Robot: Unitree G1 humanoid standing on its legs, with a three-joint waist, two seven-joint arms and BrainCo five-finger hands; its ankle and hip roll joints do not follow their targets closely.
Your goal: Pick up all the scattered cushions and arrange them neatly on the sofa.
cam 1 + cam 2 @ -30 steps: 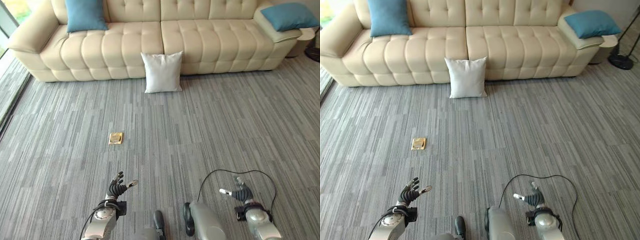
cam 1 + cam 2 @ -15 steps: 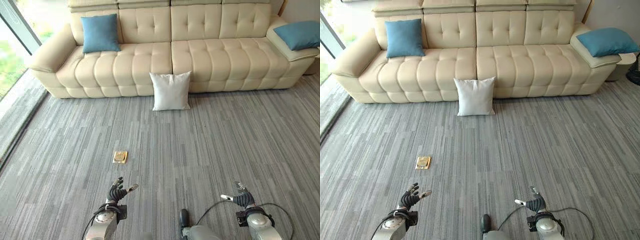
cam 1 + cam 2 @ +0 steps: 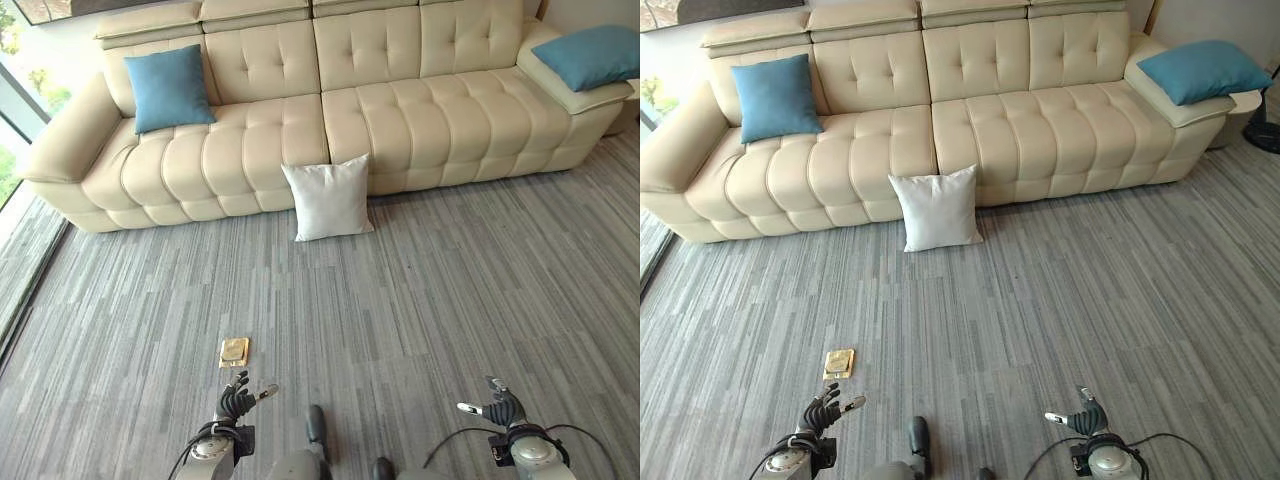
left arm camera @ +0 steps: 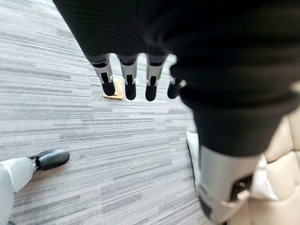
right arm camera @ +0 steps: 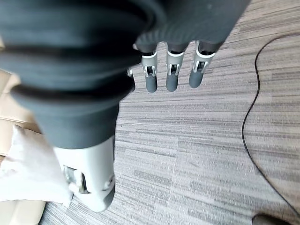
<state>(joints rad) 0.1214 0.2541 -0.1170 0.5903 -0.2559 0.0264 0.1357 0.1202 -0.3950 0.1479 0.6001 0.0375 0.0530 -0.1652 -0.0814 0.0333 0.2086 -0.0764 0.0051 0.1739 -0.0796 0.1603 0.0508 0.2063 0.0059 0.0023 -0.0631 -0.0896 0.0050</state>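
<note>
Heads up before you walk in: both hands are empty right now. Your left robot hand [image 3: 238, 401] and right robot hand [image 3: 500, 408] hang low with fingers loosely spread, nothing in either. The white cushion [image 3: 327, 198] is the one left on the floor, well ahead of both robot hands and roughly between them, propped upright against the front of the sofa [image 3: 400, 110]. One blue cushion [image 3: 167, 86] sits on the seat far ahead of your left robot hand, and another blue cushion [image 3: 600, 54] lies on the armrest way out past your right robot hand.

Things I'd watch for:

- That little tan floor plate [image 3: 233, 351] is just in front of your left robot hand. If you head straight for the cushion from that side, a foot could catch it, I reckon.
- The cushion is only leaning. Reach in with one robot hand and poke its top edge and it'll probably flop flat or slide along the sofa front, making the grab harder.
- It's soft, so a shallow pinch on a corner may slip as you lift. Get fingers well round an edge, or use both robot hands.
- It's close to the sofa, so coming in too fast could bump your fingers into the upholstery.
</note>
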